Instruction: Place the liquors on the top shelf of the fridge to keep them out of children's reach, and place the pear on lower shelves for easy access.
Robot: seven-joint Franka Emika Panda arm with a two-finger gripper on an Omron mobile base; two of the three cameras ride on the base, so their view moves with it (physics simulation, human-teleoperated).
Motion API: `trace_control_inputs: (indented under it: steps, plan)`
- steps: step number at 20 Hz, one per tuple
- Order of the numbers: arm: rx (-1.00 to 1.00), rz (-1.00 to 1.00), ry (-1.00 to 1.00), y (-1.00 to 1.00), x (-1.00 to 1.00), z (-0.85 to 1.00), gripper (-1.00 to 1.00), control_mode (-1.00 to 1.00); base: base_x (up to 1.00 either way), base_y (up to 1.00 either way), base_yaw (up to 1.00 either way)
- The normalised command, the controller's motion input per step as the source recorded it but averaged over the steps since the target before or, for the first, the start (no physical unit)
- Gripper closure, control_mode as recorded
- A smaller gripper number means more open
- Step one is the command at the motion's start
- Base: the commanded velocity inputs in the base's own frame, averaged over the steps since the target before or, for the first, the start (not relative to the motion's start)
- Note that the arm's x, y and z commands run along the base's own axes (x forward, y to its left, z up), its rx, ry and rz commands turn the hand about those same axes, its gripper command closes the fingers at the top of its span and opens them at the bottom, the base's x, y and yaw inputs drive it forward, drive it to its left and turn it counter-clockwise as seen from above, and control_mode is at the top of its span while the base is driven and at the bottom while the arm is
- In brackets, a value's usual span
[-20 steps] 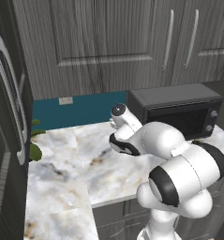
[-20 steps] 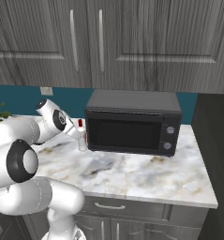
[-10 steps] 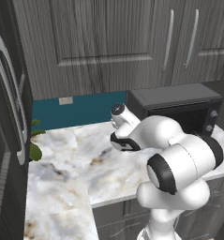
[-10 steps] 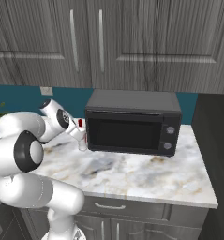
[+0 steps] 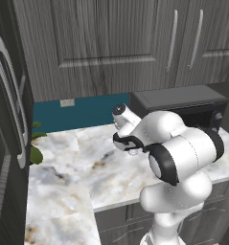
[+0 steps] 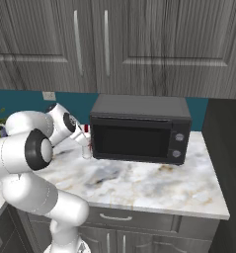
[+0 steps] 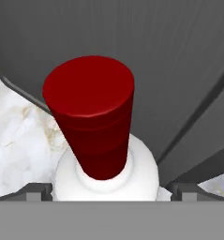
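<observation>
One of the liquors, a white bottle with a red cap (image 7: 92, 117), stands on the marble counter against the microwave's left side, bottle (image 6: 86, 149). My gripper (image 7: 111, 190) is just above it and open, one fingertip (image 7: 38, 190) on each side of the bottle's shoulder with a gap to the bottle. The white hand (image 5: 128, 141) hides the bottle in the left base view. The fridge (image 5: 8, 110) is at the far left with its dark door shut, so the top shelf and lower shelves are hidden. The pear is out of view.
A black microwave (image 6: 139, 128) sits on the counter (image 6: 154, 185) right of the bottle. Grey wall cabinets (image 6: 90, 44) hang above. A green plant (image 5: 35, 154) stands between the fridge and the counter's left end. A teal backsplash runs behind.
The arm's elbow has swung round and the hand has come closer to the red-capped bottle. The bottle has not moved and the jaws stay open.
</observation>
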Motion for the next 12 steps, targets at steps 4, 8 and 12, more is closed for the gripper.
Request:
trace_control_inputs:
  steps: [4, 8, 12]
  plan:
    - [0.00, -0.05, 0.02, -0.07, 0.11, -0.14, -1.00, -1.00, 0.00, 0.00, 0.00]
    - [0.00, -0.05, 0.03, -0.06, 0.03, -0.19, 1.00, -1.00, 0.00, 0.00, 0.00]
    - [0.00, -0.04, 0.02, -0.05, 0.00, -0.25, 1.00, -1.00, 0.00, 0.00, 0.00]
